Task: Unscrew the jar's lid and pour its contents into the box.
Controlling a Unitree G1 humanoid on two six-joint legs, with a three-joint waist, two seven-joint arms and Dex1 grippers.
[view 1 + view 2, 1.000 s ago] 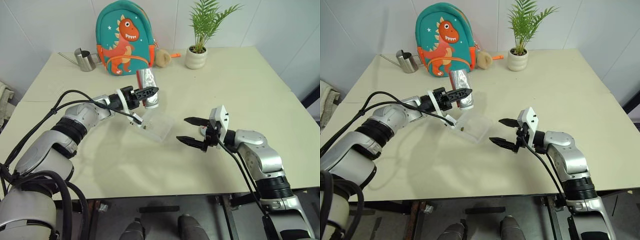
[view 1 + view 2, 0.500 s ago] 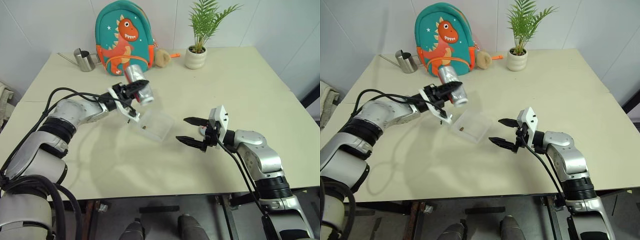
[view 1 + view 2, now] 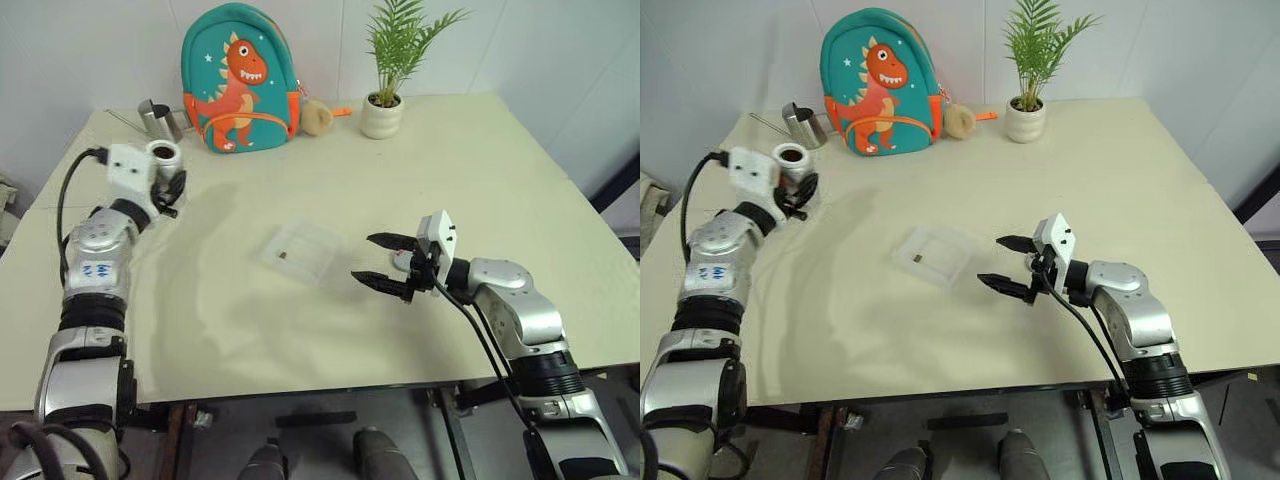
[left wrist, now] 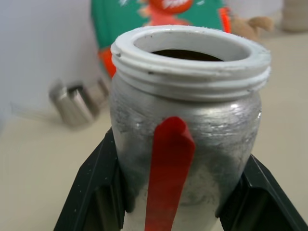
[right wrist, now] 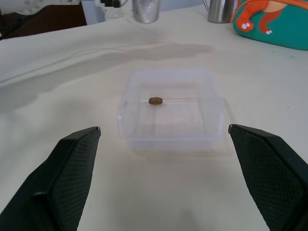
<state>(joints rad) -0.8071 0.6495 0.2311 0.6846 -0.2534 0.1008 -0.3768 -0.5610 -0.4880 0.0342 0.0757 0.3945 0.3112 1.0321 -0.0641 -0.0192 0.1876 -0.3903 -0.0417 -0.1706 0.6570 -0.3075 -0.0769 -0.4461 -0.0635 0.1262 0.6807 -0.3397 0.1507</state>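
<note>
Open jar upright at the tabletop's [image 3: 480, 170] far left, box at its centre.
The dinosaur backpack [image 3: 233, 78] stands at the back. The left end effector [image 3: 160, 190] clamps the lidless jar [image 4: 185, 125]; the right end effector [image 3: 385, 262] gapes wide just beside the clear box [image 5: 171, 108], holding one small brown piece [image 5: 155, 100].

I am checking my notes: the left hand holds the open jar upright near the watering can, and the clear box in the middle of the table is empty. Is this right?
Not quite. The box is not empty: the right wrist view shows one small brown piece lying in it. The left hand does hold the open jar upright near the watering can.
</note>
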